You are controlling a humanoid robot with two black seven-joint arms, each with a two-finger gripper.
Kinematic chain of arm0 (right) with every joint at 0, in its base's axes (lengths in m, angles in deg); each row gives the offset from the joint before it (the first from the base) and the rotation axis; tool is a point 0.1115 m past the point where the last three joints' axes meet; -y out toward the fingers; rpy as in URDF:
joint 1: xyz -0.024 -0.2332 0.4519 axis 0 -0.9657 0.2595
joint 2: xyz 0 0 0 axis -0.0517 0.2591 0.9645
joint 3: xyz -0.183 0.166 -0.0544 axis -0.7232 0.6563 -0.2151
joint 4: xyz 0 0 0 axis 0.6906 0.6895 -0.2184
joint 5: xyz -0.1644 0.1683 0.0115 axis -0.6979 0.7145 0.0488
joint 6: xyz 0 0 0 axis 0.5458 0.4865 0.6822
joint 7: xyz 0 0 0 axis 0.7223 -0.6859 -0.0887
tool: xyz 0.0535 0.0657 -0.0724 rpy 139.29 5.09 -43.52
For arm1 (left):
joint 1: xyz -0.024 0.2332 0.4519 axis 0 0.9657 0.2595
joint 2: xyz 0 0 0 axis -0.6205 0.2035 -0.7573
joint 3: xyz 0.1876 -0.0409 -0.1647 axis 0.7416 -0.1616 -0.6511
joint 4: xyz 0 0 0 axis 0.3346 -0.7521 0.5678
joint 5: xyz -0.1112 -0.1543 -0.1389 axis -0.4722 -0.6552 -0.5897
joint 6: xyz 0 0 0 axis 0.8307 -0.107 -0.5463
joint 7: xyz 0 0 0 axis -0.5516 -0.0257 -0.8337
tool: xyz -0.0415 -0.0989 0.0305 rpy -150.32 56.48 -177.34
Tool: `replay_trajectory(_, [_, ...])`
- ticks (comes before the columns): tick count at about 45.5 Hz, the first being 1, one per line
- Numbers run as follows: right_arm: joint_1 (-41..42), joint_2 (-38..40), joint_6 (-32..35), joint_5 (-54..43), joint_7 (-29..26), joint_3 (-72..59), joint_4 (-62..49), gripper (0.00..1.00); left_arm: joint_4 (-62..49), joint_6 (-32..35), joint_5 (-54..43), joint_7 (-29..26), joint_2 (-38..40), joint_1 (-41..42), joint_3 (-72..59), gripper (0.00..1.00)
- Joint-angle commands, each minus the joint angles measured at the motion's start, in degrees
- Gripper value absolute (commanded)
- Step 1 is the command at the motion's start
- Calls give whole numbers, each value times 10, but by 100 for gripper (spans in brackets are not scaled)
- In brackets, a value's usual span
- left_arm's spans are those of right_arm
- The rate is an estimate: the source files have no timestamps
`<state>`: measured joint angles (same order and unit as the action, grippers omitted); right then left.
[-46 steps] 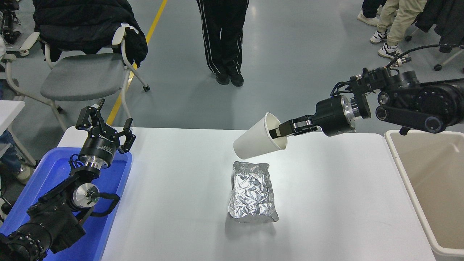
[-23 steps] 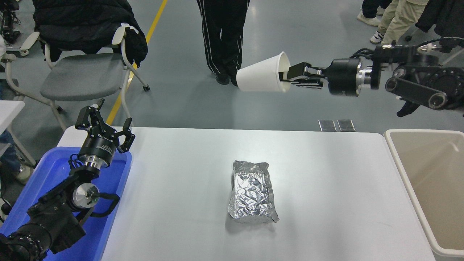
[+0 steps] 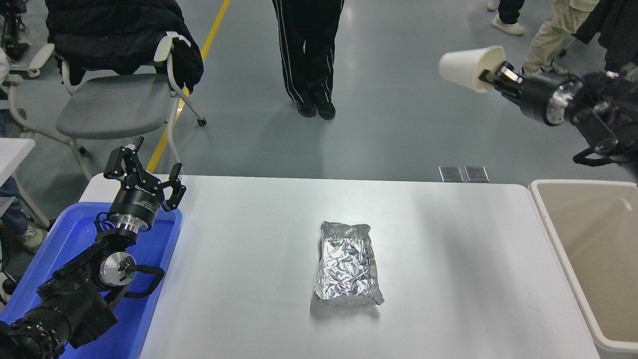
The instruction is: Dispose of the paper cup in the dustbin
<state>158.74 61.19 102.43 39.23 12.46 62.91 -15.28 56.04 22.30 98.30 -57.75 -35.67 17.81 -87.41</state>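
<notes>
Cup trouble looms: right gripper (image 3: pixel 491 75) pinches the paper cup (image 3: pixel 466 67) by its rim, high beyond the dustbin (image 3: pixel 558 239) — any slip drops it outside.

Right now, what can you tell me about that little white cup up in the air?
The paper cup is small, plain white and tapered, with a cream inside just visible at its mouth. It looks like thin paper and undented. It lies tipped nearly on its side, base toward the picture's left, mouth toward the right tool, which grips it at the rim. It hangs high, well clear of the table, left of and beyond the beige dustbin, not yet over it. Nothing else touches it.
</notes>
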Motion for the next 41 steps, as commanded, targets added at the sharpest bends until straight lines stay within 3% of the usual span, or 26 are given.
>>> replay_trajectory(1, [-29,-1,-34,17,-140,40,-56,0,0,0,0,0,0,0,0,100])
replay_trajectory(16, [-74,-2,-118,15,-291,65,-102,0,0,0,0,1,0,0,0,100])
replay_trajectory(27, [-149,-5,-204,12,-302,69,-138,0,0,0,0,1,0,0,0,100])
replay_trajectory(41, [-232,-5,-246,16,-301,100,-136,0,0,0,0,0,0,0,0,100])
